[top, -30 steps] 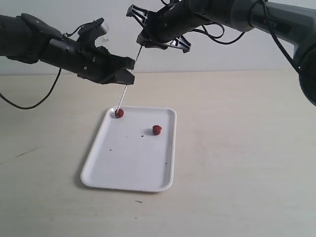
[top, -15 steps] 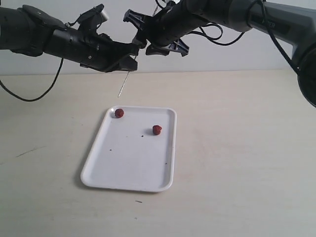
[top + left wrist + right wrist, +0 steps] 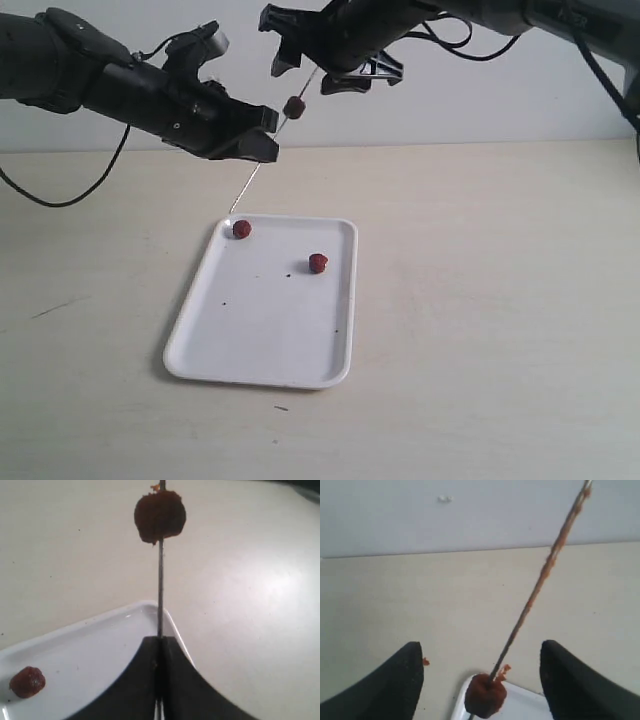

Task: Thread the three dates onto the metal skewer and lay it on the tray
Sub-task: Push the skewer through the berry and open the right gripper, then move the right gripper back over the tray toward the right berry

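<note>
The exterior view takes in the whole scene. The left tool (image 3: 262,143) is raised above the counter (image 3: 480,300) with its fingers pressed together on the skewer (image 3: 250,188). The skewer slants from a low tip by the far left corner of the tray (image 3: 260,340) up to the right tool (image 3: 325,65). Whether that tip touches the tray cannot be told. The threaded date (image 3: 294,106) sits on the rod between the two tools, above the left tool's pinch. On the tray, the corner date (image 3: 241,229) lies in the far left corner. The middle date (image 3: 318,263) lies well apart from it, nearer the right rim.

The left wrist view shows the pinch up close. The two dark fingers (image 3: 142,680) meet with no gap, and the rod (image 3: 160,590) comes out from between them. The threaded date (image 3: 160,516) sits well up the rod. One loose date (image 3: 27,682) shows on the tray (image 3: 90,650), but which of the two it is cannot be told.

The right wrist view makes clear that the right tool (image 3: 480,645) is spread wide. The threaded date (image 3: 485,695) hangs between its fingers (image 3: 402,680) and touches neither. This view also shows reddish pulp smeared along the rod (image 3: 540,585) above the date, which is too fine to see from outside.
</note>
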Controlling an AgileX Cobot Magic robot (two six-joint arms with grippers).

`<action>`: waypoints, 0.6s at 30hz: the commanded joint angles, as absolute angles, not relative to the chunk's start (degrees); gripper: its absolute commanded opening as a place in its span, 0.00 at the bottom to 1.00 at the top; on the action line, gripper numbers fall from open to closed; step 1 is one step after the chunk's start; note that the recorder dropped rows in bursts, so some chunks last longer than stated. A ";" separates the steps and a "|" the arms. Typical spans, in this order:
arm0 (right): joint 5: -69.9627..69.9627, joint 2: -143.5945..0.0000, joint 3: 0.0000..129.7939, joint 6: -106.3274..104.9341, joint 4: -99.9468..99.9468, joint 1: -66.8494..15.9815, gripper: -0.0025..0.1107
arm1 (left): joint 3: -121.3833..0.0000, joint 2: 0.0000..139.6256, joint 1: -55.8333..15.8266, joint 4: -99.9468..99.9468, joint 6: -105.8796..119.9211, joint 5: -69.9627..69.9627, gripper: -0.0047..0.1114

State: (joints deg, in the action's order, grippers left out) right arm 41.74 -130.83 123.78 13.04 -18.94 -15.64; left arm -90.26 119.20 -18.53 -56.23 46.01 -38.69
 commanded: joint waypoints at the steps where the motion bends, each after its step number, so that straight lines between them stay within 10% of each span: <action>1: 44.64 -127.98 123.91 16.19 -10.42 -15.52 0.60 | -90.70 119.05 -18.06 -52.16 43.67 -42.43 0.04; 18: 63.91 -121.09 123.91 3.47 4.67 -16.00 0.59 | -89.04 118.40 -13.28 -34.88 35.74 -54.91 0.04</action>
